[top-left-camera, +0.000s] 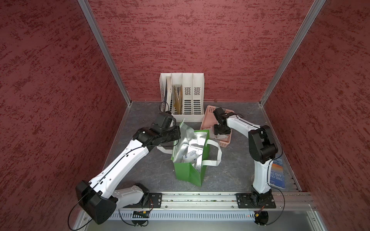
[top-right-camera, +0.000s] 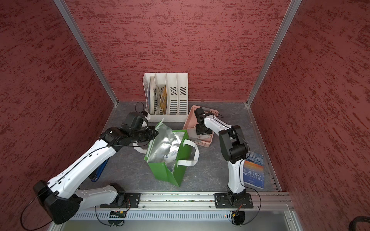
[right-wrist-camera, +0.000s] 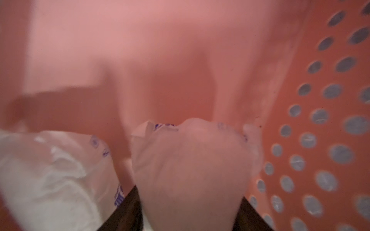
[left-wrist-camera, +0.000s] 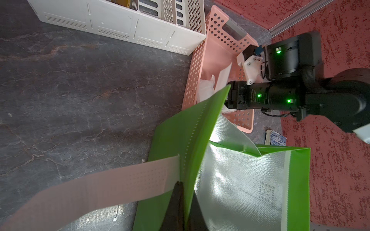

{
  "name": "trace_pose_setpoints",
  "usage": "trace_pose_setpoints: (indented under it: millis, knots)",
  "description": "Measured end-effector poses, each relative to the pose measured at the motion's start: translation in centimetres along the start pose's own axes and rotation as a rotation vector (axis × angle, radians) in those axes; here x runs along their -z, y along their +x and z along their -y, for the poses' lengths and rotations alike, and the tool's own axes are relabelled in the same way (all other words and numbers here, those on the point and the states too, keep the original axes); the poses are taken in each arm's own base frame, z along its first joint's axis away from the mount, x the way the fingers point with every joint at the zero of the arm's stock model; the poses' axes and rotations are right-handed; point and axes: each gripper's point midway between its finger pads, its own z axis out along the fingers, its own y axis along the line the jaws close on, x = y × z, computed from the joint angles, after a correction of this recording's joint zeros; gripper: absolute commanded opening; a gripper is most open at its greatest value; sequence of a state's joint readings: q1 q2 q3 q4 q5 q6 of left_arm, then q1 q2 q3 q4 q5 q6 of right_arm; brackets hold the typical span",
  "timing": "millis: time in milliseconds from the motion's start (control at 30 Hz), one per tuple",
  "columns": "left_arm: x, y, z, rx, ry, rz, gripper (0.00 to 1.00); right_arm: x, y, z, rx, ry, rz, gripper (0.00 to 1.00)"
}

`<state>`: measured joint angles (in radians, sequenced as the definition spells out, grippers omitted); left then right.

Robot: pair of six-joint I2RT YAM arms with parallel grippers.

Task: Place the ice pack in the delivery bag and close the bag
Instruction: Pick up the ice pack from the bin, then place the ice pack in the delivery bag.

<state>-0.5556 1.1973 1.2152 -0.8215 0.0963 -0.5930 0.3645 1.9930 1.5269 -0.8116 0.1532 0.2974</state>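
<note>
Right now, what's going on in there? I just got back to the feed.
The left gripper is pinched shut on the rim of the delivery bag, holding its mouth open. The right gripper is down inside the pink basket with an ice pack between its fingers, apparently gripped but not lifted out. One white pack already lies in the bag; a spare pack sits beside the held one in the basket.

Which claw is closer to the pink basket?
Right. The right gripper reaches down inside the pink basket, gripping an ice pack. The left gripper is outside it, pinching the delivery bag by its rim beside the basket.
</note>
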Motion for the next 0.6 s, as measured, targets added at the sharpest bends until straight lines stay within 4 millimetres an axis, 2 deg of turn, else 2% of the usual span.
trace_pose_setpoints:
  millis: [100, 200, 300, 400, 500, 600]
  knots:
    - [0.0, 0.0, 0.0, 0.000, 0.000, 0.000, 0.00, 4.9, -2.2, 0.0, -0.012, -0.046, 0.126, 0.41]
    - [0.0, 0.0, 0.0, 0.000, 0.000, 0.000, 0.00, 11.7, -4.2, -0.3, -0.018, -0.117, 0.287, 0.41]
    - [0.0, 0.0, 0.0, 0.000, 0.001, 0.000, 0.00, 18.8, -4.8, -1.3, -0.005, -0.196, 0.439, 0.41]
    - [0.0, 0.0, 0.0, 0.000, 0.001, 0.000, 0.00, 25.9, -3.8, -4.6, 0.060, -0.316, 0.571, 0.40]
    - [0.0, 0.0, 0.0, 0.000, 0.001, 0.001, 0.00, 32.1, -1.2, -8.9, 0.140, -0.477, 0.660, 0.39]
    - [0.0, -0.1, 0.1, 0.000, 0.003, 0.002, 0.00, 35.3, 1.6, -12.5, 0.197, -0.620, 0.678, 0.39]
